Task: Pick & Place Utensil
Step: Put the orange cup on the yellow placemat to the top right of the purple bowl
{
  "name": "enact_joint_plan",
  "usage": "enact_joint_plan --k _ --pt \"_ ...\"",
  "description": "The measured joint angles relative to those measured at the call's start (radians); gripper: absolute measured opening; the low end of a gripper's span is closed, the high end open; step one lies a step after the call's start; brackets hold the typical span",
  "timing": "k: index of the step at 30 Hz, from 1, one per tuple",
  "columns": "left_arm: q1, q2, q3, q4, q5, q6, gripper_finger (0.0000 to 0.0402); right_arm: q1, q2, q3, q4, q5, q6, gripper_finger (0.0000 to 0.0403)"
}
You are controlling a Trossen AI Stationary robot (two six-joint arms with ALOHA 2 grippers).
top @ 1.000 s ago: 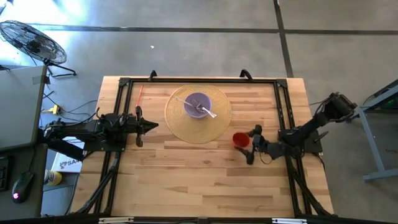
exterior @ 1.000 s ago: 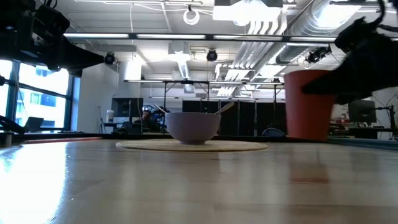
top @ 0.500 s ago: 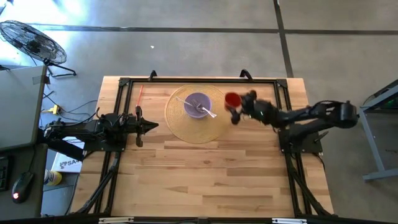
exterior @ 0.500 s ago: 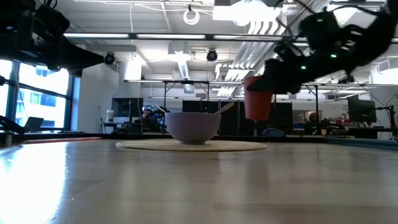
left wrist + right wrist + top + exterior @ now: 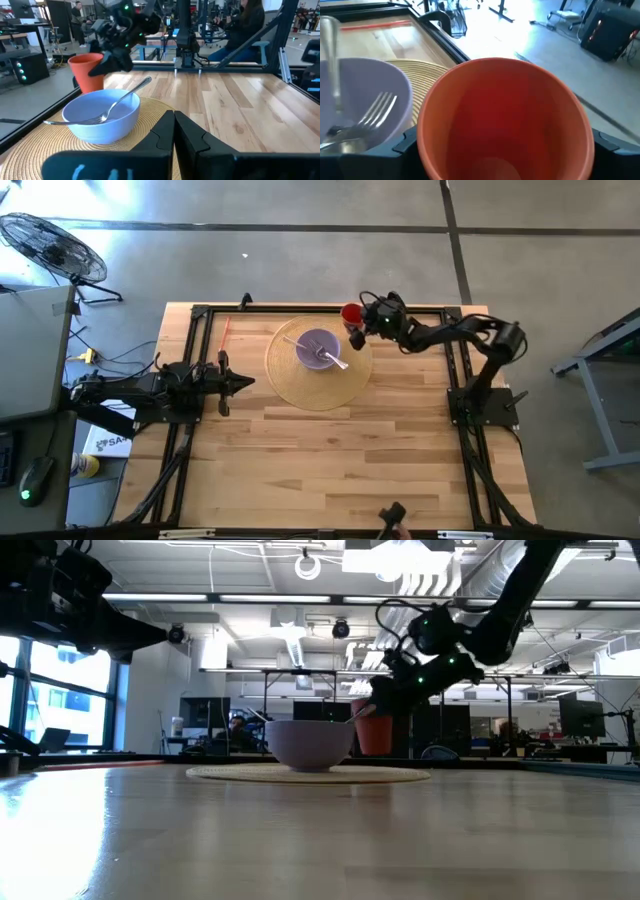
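Observation:
A lavender bowl [image 5: 318,348] stands on a round woven mat [image 5: 300,385] near the table's far edge. A metal fork [image 5: 376,111] and a spoon [image 5: 332,65] lie in it, handles leaning on its rim. My right gripper [image 5: 364,321] holds a red-orange cup [image 5: 351,313], just beyond the mat's far right edge and next to the bowl. In the low view the cup [image 5: 375,730] shows behind the bowl's right side. My left gripper [image 5: 246,381] is shut and waits left of the mat, touching nothing. My right gripper pinches the cup's outer wall [image 5: 427,145] between its two fingers [image 5: 404,144], one on each side, below the rim. The fingers come from the table's right, slanting down. The cup is mouth up, slightly tilted; in the low view its base [image 5: 374,751] seems just clear of the table.
A black frame [image 5: 320,309] runs along the table's far edge and both sides, close to the cup. A thin red strip [image 5: 224,332] lies at the far left. The near half of the wooden table [image 5: 330,470] is bare. People sit in the room beyond.
My right gripper has carried the cup from the table's right middle up and toward the far edge and left, then lower beside the bowl, keeping hold of it. The bowl, utensils and mat have kept still.

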Motion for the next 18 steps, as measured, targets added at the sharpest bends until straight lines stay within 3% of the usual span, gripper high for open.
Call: enact_joint_plan --k 18 --pt "0.000 0.000 0.000 0.000 0.000 0.000 0.0001 -0.022 0.092 -0.024 0.127 -0.030 0.072 0.0324"
